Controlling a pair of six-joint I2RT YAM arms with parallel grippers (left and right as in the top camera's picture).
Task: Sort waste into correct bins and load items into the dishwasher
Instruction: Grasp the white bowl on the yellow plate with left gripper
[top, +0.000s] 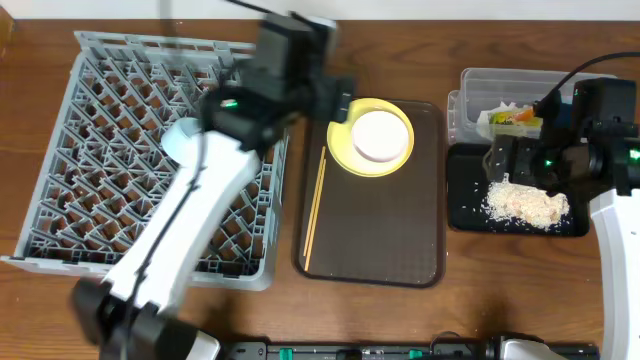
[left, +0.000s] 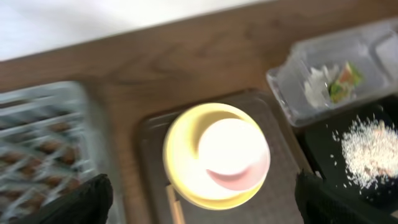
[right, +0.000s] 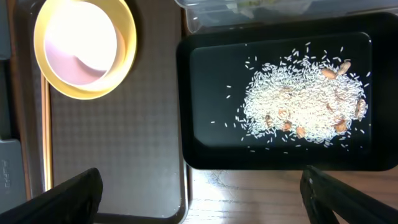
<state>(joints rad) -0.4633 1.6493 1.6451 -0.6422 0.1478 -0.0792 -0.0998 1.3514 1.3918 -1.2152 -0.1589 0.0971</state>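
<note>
While the left arm stretches across the grey dish rack (top: 90, 150), the left fingers (left: 81, 202) stand wide apart with nothing between them. They hover at the far left edge of the brown tray (top: 400, 230), just beside the yellow plate (top: 343, 152). The white bowl (top: 380, 135) sits in the plate at the far end of that tray. Thin chopsticks (top: 315, 210) lie along the tray's left side, running from the plate toward the near edge. On the right of the counter (top: 500, 290), the right fingers (right: 62, 196) are likewise spread and empty above the black tray (top: 465, 205), which holds the heap of rice scraps (top: 525, 203). The crumpled wrapper (top: 515, 115) lies in the clear tub (top: 500, 76), just beyond the black tray.
</note>
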